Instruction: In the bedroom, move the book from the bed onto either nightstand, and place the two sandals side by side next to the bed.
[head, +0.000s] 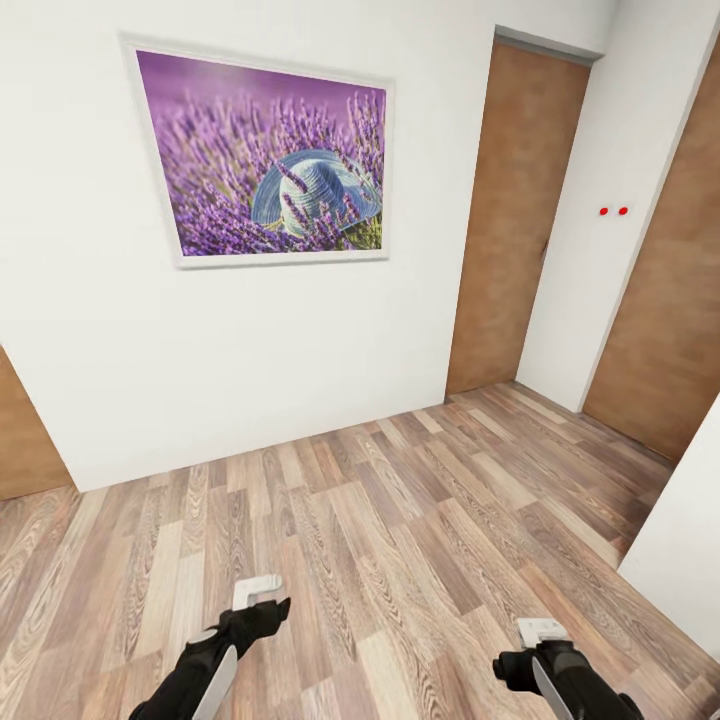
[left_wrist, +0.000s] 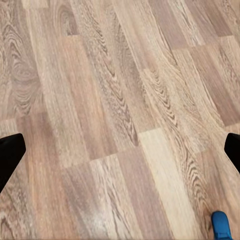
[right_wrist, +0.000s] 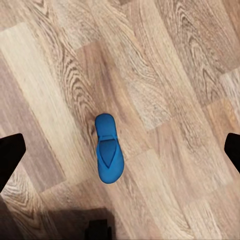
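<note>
Below, blue sandal (right_wrist: 108, 149) flat on floor (right_wrist: 170, 75), between right end effector (right_wrist: 120, 150) fingertips.

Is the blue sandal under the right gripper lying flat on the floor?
Yes, flat. The sandal lies sole-down on the wood floor, its strap facing up, nothing touching it.

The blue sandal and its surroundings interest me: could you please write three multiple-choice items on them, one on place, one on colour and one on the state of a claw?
1. Where does the sandal lie in the right wrist view?
A. on the wood-plank floor
B. on a bed
C. on a nightstand

2. What colour are the flowers in the framed picture?
A. yellow
B. purple
C. red

3. How is the right claw?
A. shut on the sandal
B. shut on a book
C. open

Answers:
1 A, planks surround the sandal on all sides.
2 B, the head view shows purple blooms around a blue hat.
3 C, its fingertips sit at opposite edges of the wrist view with nothing held.
</note>
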